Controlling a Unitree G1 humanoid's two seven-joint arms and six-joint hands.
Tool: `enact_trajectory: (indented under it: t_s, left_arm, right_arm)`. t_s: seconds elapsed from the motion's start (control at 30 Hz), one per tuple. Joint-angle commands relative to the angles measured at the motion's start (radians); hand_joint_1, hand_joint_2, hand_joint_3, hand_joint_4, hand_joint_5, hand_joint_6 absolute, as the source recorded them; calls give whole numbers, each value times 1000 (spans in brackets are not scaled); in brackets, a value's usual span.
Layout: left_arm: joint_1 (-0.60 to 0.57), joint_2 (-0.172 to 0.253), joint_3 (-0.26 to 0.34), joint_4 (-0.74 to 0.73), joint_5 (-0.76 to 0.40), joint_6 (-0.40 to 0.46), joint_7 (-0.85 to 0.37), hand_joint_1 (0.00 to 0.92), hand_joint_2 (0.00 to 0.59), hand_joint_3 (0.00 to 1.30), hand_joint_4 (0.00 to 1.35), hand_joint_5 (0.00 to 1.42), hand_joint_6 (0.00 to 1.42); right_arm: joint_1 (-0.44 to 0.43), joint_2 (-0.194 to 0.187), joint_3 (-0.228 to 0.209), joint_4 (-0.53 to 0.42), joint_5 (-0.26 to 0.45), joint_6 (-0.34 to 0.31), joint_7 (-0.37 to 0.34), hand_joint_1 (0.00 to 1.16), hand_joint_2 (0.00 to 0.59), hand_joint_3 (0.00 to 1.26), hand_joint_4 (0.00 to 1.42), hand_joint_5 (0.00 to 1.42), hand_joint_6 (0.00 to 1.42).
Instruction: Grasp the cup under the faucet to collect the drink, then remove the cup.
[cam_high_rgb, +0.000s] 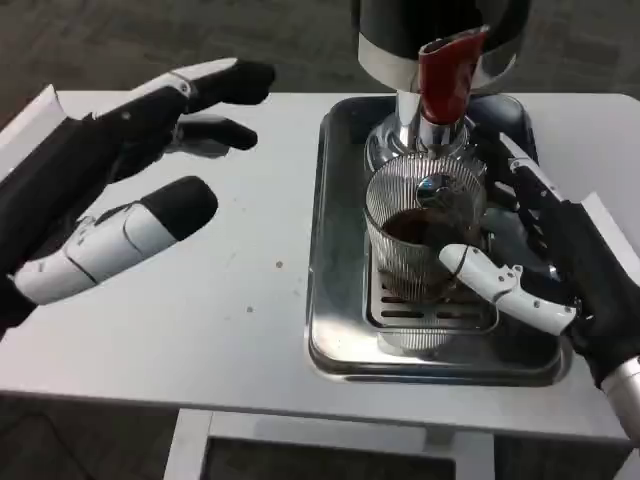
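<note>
A ribbed clear glass cup (415, 225) holding dark drink stands on the drip grate (432, 317) of a metal tray (335, 320). It sits right under the faucet (440, 120), which has a red lever (445, 70). My right hand (555, 255) grips the cup from its right side: the white thumb lies across the cup's lower front and the black fingers reach along its far right side. My left hand (130, 185) hovers over the table's left part, fingers spread and holding nothing.
The dark body of the drink dispenser (440, 25) rises at the tray's far end, above the cup. White table (230, 320) surface lies between my left hand and the tray. The table's front edge runs near the bottom.
</note>
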Motion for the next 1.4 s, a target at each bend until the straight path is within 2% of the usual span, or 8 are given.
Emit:
enact_trajectory:
  t_s: [0.03,0.5,0.83,1.4]
  left_arm:
    - [58,-11,13,-11,19,-18,35,38,103,204,171,288,282]
    - [166,-32,11,-5,62,-25,73,61,117,204,171,289,275]
    - [211,-41,11,-22,64,-14,92,64,120,204,172,289,275]
    - [270,-42,30,-31,60,-11,89,87,135,218,183,294,275]
  right_arm:
    - [25,0,0,-26,18,4,9,539,248,29,64,184,278]
    - [38,-10,-9,-17,67,0,37,532,230,0,28,127,234]
    - [27,-19,7,-10,37,32,26,545,222,0,0,49,148]
    - [-1,6,16,44,53,46,29,547,221,0,0,0,98]
